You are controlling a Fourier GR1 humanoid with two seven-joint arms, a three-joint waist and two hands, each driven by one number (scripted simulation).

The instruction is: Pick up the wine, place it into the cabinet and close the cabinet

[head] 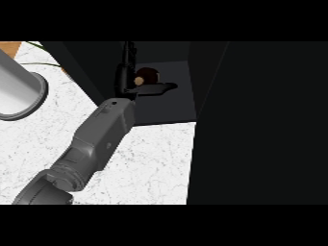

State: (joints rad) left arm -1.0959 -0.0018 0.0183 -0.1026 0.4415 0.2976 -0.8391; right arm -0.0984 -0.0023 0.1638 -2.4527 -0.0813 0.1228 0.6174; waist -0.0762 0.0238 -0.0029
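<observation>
My left forearm (pixel 99 139) reaches up from the lower left into the dark cabinet (pixel 168 103). The black left hand (pixel 126 77) is seen edge-on inside the opening, palm facing right. The wine bottle (pixel 148 75) shows only as a small brown round top right beside the palm. The fingers rise along the bottle's left side and the thumb (pixel 159 88) crosses below it, so the hand is open beside the bottle. The rest of the bottle is hidden in the dark interior. My right hand does not show.
A tall black cabinet panel (pixel 266 125) fills the whole right side. A large light grey cylinder (pixel 10 86) lies at the upper left over the white marble counter (pixel 152 163). A strip of wood (pixel 6 48) shows at the top left corner.
</observation>
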